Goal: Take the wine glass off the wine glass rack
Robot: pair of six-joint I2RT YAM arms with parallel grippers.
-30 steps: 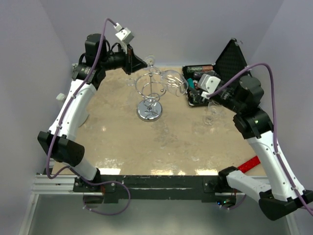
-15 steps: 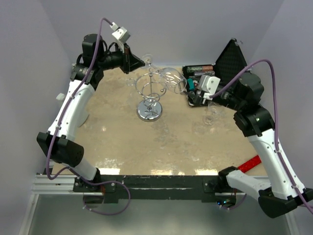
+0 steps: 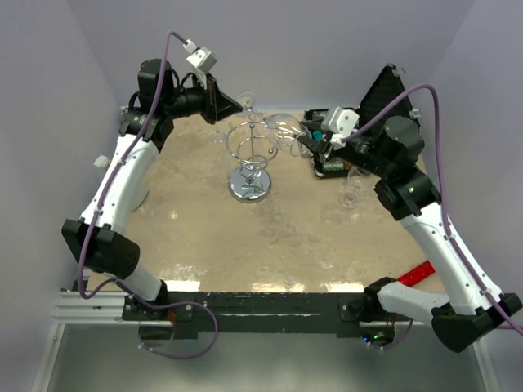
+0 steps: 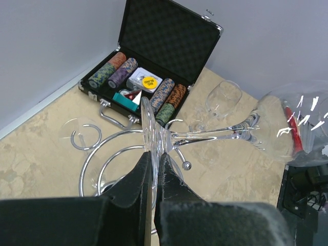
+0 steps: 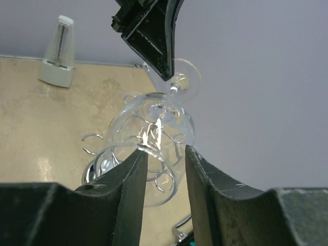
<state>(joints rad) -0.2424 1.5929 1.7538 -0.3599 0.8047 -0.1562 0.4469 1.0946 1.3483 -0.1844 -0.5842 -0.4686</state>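
Observation:
The wine glass lies on its side in the air above the chrome wine glass rack. My left gripper is shut on the glass's round foot, and in the left wrist view the foot is pinched edge-on between the black fingers. The stem runs right to the bowl. My right gripper is open at the bowl's mouth. In the right wrist view the bowl sits just beyond the fingertips. I cannot tell whether they touch it.
An open black case of poker chips stands at the back right. A second wine glass stands upright in front of it. A white metronome-like object stands by the left wall. A red object lies near the right arm's base.
My right gripper has moved left and up, from the case to the bowl of the glass. My left gripper has kept holding the glass by its foot.

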